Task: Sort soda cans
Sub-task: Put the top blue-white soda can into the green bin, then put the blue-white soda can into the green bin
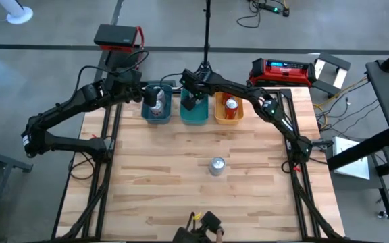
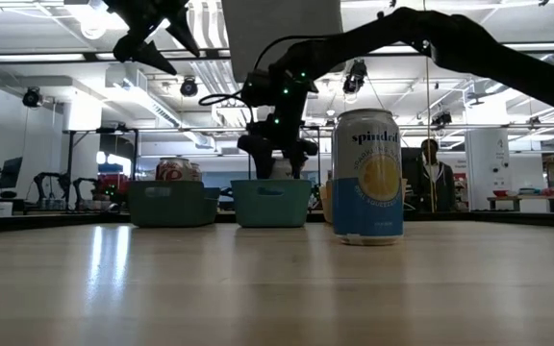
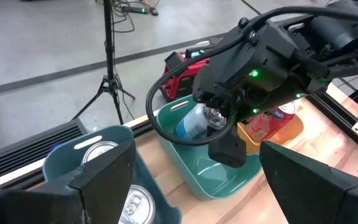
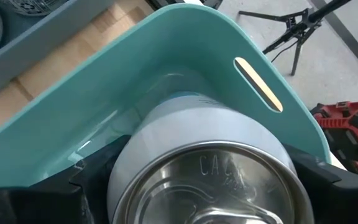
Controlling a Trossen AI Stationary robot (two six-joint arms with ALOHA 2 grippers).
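Note:
My right gripper (image 1: 191, 101) hangs over the teal bin (image 1: 196, 116), opening around a silver-grey soda can (image 3: 193, 122). My left gripper (image 3: 194, 158) is open and holds nothing. It hovers over the grey-blue bin (image 1: 155, 115), where two silver-topped cans (image 3: 98, 154) stand. A red can (image 1: 231, 104) stands in the orange bin (image 1: 228, 118). One blue-and-yellow can (image 2: 366, 178) stands upright on the table's middle (image 1: 217, 166). My right gripper has the silver-grey can between its two fingers (image 4: 89, 177) by the side wall near its top end (image 4: 166, 134). The fingers come slanting down from above, roughly along the can. The can is tilted, its lower end (image 3: 184, 129) down inside the teal bin; whether it touches the floor does not show.
The three bins sit side by side along the table's far edge. A red-and-black case (image 1: 282, 71) lies beyond the orange bin, and a tripod (image 1: 206, 40) stands behind the teal one. Bare wood (image 1: 147, 182) stretches toward the near edge. A person (image 2: 433, 173) stands far behind the table.

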